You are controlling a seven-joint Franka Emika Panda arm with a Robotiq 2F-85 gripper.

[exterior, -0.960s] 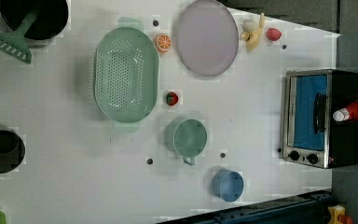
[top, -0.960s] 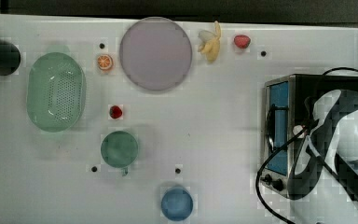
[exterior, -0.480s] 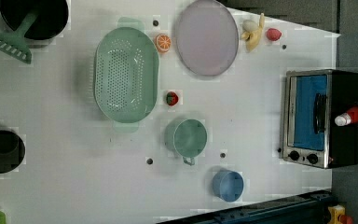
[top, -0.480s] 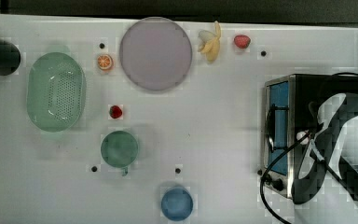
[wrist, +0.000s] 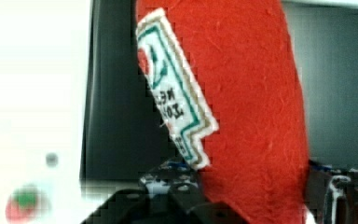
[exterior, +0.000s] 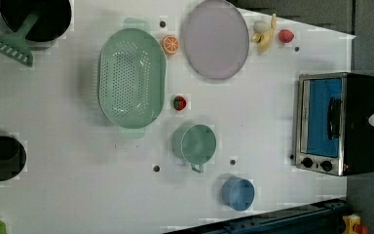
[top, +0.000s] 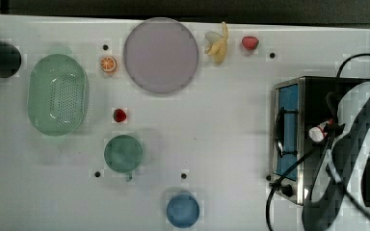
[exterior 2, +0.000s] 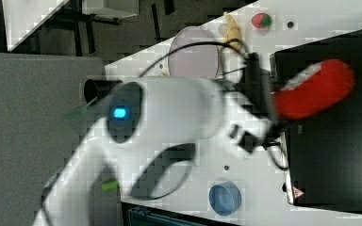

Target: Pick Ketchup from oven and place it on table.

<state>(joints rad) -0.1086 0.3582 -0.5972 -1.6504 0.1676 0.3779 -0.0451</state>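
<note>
Reaching over the black top of the oven (top: 298, 96) at the worktop (top: 221, 125) edge, white arm bent above it. Gripper (exterior 2: 264, 106) clamping the Ketchup (exterior 2: 313, 96), red bottle lying sideways just beyond the fingers, above the oven roof. Compared with a second ago, bottle sitting farther off the left view's right edge

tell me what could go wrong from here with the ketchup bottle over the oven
1. The Ketchup looks held beside the gripper over the black top of the oven; if the hold is loose, it may slip and drop there instead of reaching the table.
2. A black cable trails past the oven's front and could snag.
3. The blue cup and green mug could be knocked if the bottle is set down close to them.
</note>
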